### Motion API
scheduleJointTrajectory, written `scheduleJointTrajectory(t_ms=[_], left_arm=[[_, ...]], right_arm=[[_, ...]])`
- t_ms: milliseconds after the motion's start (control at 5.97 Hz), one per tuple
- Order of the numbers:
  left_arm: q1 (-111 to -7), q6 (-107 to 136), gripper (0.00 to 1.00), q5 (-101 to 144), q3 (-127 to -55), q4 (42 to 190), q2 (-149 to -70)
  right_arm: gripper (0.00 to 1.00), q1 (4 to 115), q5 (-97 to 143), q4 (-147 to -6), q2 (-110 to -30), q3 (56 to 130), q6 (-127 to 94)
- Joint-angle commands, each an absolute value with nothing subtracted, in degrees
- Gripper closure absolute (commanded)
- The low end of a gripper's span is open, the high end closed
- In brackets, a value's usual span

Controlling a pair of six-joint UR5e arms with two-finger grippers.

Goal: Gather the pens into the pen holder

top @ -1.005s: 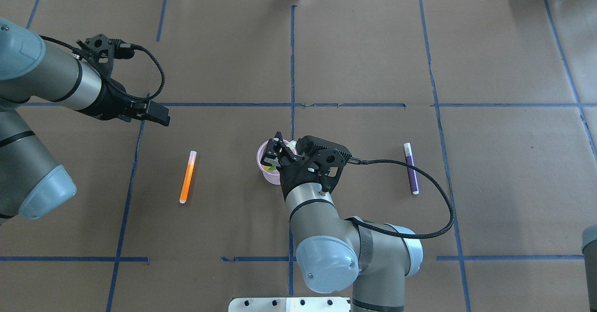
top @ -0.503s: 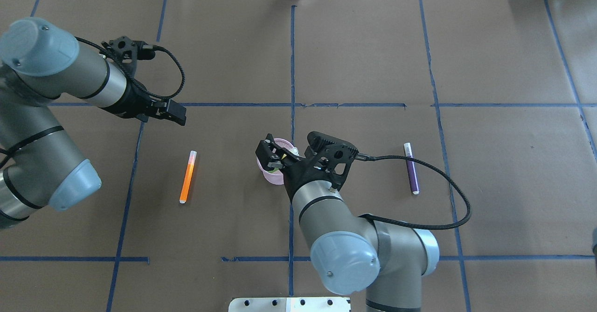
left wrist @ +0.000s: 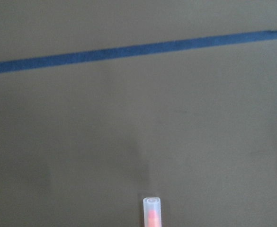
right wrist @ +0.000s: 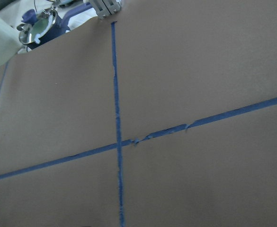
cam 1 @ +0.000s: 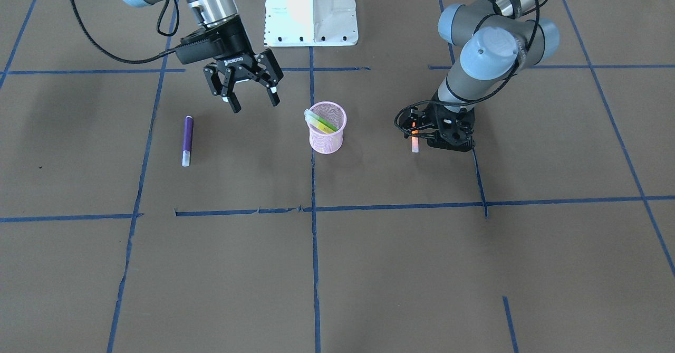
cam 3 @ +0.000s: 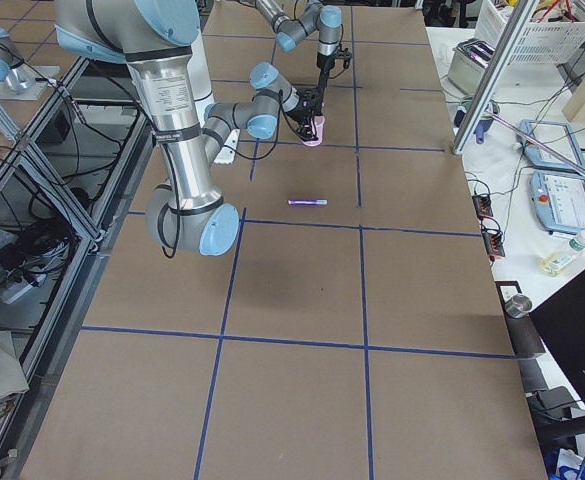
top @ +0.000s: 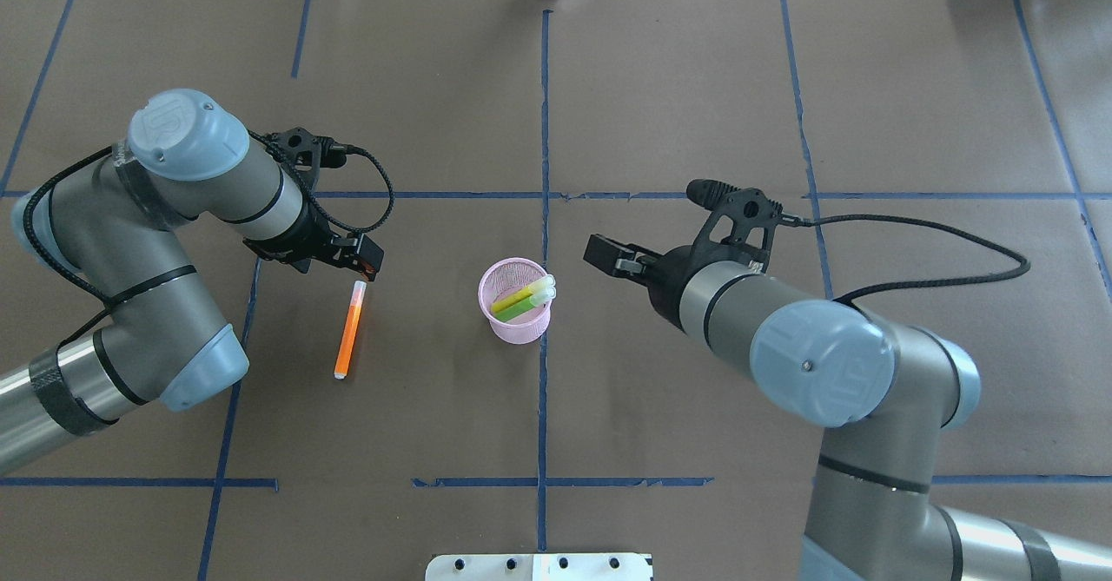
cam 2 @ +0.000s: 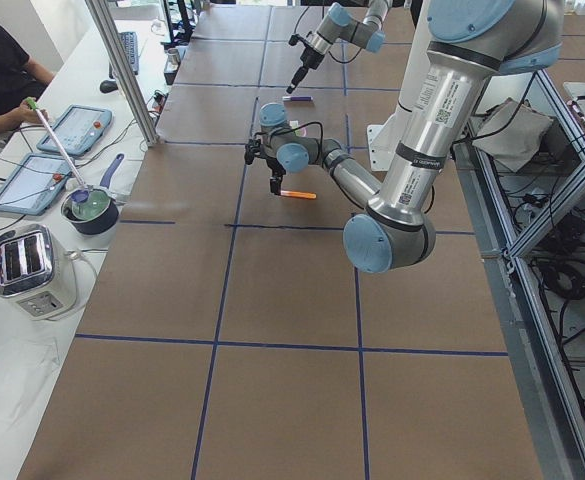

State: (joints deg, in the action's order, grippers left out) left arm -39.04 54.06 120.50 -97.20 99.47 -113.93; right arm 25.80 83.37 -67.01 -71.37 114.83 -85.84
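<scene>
- pen holder (top: 512,329), pink mesh, stands upright near the middle of the table (top: 660,86); the green pen (top: 524,309) leans inside it.
- orange pen (top: 349,329) lies flat on the table, well apart from the holder, on the robot's left side.
- purple pen (cam 1: 187,136) lies flat on the robot's right side.
- left gripper (top: 365,261) hangs just over the cap end of the orange pen; i cannot tell how far open it is.
- right gripper (cam 1: 256,105) is spread wide and holds nothing, above the table between the holder and the purple pen.
</scene>
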Motion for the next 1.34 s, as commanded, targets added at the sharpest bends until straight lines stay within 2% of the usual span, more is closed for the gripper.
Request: scheduleJointTrajectory(t_ms=[0, 168, 503, 838, 1173], left_arm=[[-36.58, 54.14, 0.05, 120.41, -96.68, 94.92, -114.87], [-35.34, 53.62, 0.12, 120.41, -96.33, 94.92, -115.05], [-34.72, 53.17, 0.34, 120.15, -96.07, 95.10, -114.87], [-34.54, 53.00, 0.41, 120.06, -95.98, 95.18, -114.61], [-34.54, 50.72, 0.43, 120.06, -95.45, 95.01, -114.61]], right_arm=[[0.00, 34.77, 100.31, -66.88, -76.01, 115.31, -78.61], [0.00, 36.46, 103.07, -66.88, -77.33, 115.57, -78.40], [0.00, 39.02, 107.13, -66.71, -80.41, 116.62, -76.29], [0.00, 39.11, 107.14, -66.71, -80.60, 116.72, -76.29], [0.00, 39.02, 107.14, -66.71, -80.60, 116.63, -76.29]])
